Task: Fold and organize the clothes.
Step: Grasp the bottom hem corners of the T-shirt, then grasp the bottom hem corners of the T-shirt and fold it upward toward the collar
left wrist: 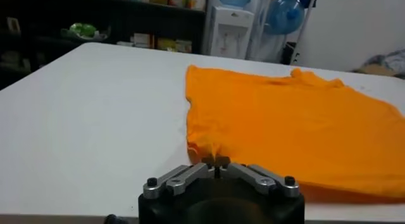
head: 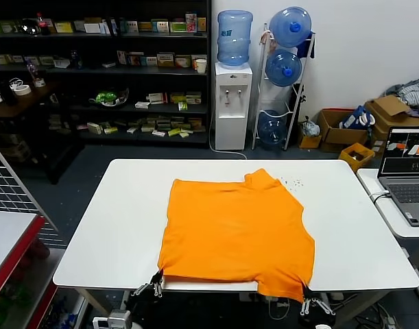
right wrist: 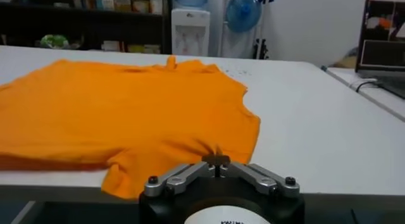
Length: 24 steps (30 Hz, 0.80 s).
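Note:
The bright orange T-shirt (head: pixel 236 229) lies plain side up on the white table (head: pixel 113 226), its near edge hanging a little over the table's front edge. My left gripper (head: pixel 156 282) is shut on the shirt's near left corner (left wrist: pixel 204 143); the cloth puckers at the closed tips (left wrist: pixel 216 161). My right gripper (head: pixel 308 296) is shut on the near right corner, by the sleeve (right wrist: pixel 215 133), with cloth gathered at its tips (right wrist: pixel 216 159). No lettering shows.
A laptop (head: pixel 408 171) sits on a side table at the right. Behind the table stand a water dispenser (head: pixel 233 103), a rack of water bottles (head: pixel 284 75), dark shelves (head: pixel 99 68) and cardboard boxes (head: pixel 346 130). A red-edged cart (head: pixel 10 253) is at the left.

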{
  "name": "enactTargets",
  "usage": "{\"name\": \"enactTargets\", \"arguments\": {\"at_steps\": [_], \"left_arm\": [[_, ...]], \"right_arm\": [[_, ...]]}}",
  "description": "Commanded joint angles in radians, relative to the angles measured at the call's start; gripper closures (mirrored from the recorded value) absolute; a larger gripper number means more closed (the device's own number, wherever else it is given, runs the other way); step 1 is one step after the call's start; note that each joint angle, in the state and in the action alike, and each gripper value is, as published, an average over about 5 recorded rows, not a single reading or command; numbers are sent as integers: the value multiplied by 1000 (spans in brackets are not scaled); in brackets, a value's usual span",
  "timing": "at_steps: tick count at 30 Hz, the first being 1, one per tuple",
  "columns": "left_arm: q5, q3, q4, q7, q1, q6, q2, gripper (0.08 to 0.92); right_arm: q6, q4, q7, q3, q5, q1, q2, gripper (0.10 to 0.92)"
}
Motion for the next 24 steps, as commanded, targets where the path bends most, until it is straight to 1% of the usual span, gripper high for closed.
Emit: {"name": "enactTargets", "arguments": {"at_steps": [1,7,11,17,24], "left_arm": [[-12,-11,-13,24,-57,-11,11,900],[-45,-9,79,34,-236,-4,3,900],[-60,13,126,31,-312,7,9,900],[-61,55,173,18,-368,20,10,900],[-56,76,209,-4,-398,38,1,900]], "right_arm": [[-1,1,6,11,17,152,-22,901],[-74,-74,17,-29,78,313,-55,901],[-99,-144,23,-61,111,399,-70,901],[-126,-222,28,-107,160,499,-87,901],[-138,-285,30,-139,181,571,-88,901]]}}
